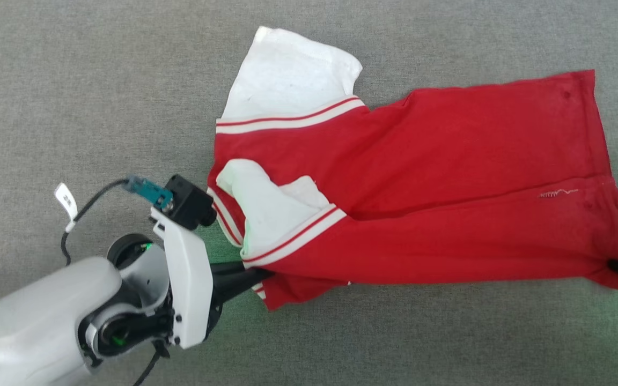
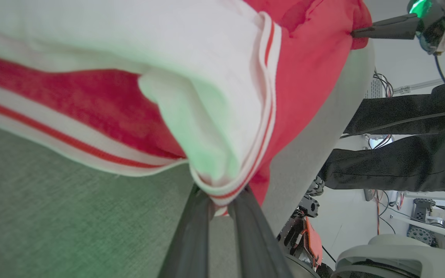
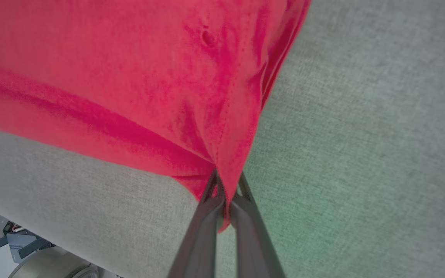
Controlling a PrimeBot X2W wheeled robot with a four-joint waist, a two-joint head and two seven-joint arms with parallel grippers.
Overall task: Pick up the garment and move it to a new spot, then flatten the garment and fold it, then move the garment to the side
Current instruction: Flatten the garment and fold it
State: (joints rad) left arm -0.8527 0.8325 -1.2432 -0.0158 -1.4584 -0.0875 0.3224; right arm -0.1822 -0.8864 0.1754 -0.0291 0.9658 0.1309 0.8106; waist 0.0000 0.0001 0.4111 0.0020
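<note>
The garment (image 1: 438,177), a red shirt with white sleeves and striped trim, lies sideways on the grey table (image 1: 73,80), its upper sleeve spread flat and its lower sleeve folded onto the body. At its near left shoulder corner my left gripper (image 1: 263,274) is shut on the garment's striped trim (image 2: 226,193). My right gripper (image 1: 617,265) is shut on the near right hem corner. In the right wrist view the red cloth (image 3: 149,77) bunches between the shut right gripper (image 3: 224,197). The right gripper's fingers (image 2: 384,29) also appear at the top of the left wrist view.
The grey fabric tabletop stretches around the shirt on all sides. Past the table's edge in the left wrist view stand a person's dark trouser legs (image 2: 400,154) and robot equipment (image 2: 303,239) on the floor.
</note>
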